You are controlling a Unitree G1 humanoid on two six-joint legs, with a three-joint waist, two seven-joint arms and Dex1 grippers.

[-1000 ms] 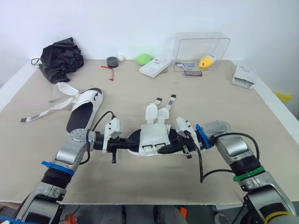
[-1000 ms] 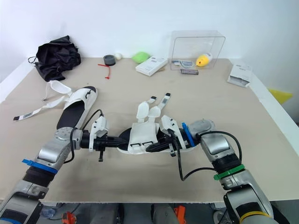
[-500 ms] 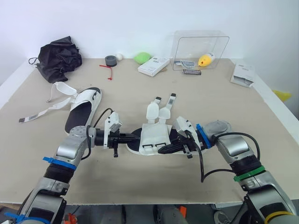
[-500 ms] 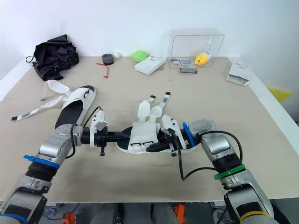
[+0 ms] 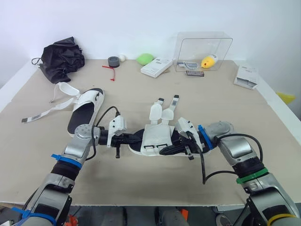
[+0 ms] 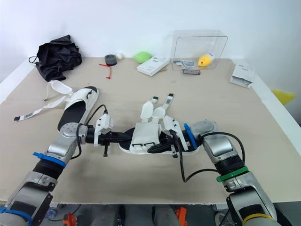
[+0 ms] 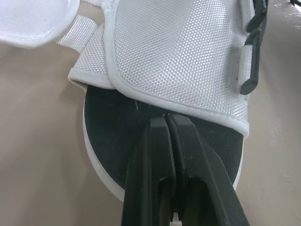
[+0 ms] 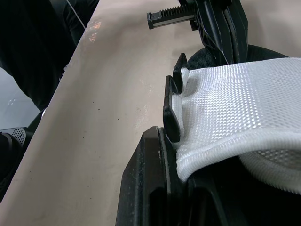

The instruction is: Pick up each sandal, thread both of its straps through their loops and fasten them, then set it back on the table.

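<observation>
A white sandal (image 5: 156, 137) with a black sole lies on the table's near middle, its two straps (image 5: 163, 107) loose and pointing away from me. My left gripper (image 5: 135, 139) is shut, its fingertips (image 7: 167, 120) lying on the black insole against the hem of the white flap. My right gripper (image 5: 164, 150) is shut on the flap's near edge, by the black buckle loops (image 8: 171, 106). A second white sandal (image 5: 87, 109) rests further left, its long strap (image 5: 41, 114) trailing across the table.
Along the back stand a black bag (image 5: 61, 58), a tape roll (image 5: 113, 61), a green object (image 5: 145, 59), a white box (image 5: 156, 67) and a clear container (image 5: 203, 49). Another white box (image 5: 246, 76) lies at the right edge.
My left gripper has shifted slightly away from me, its tips still over the sandal's insole. The right gripper and the sandal have stayed put.
</observation>
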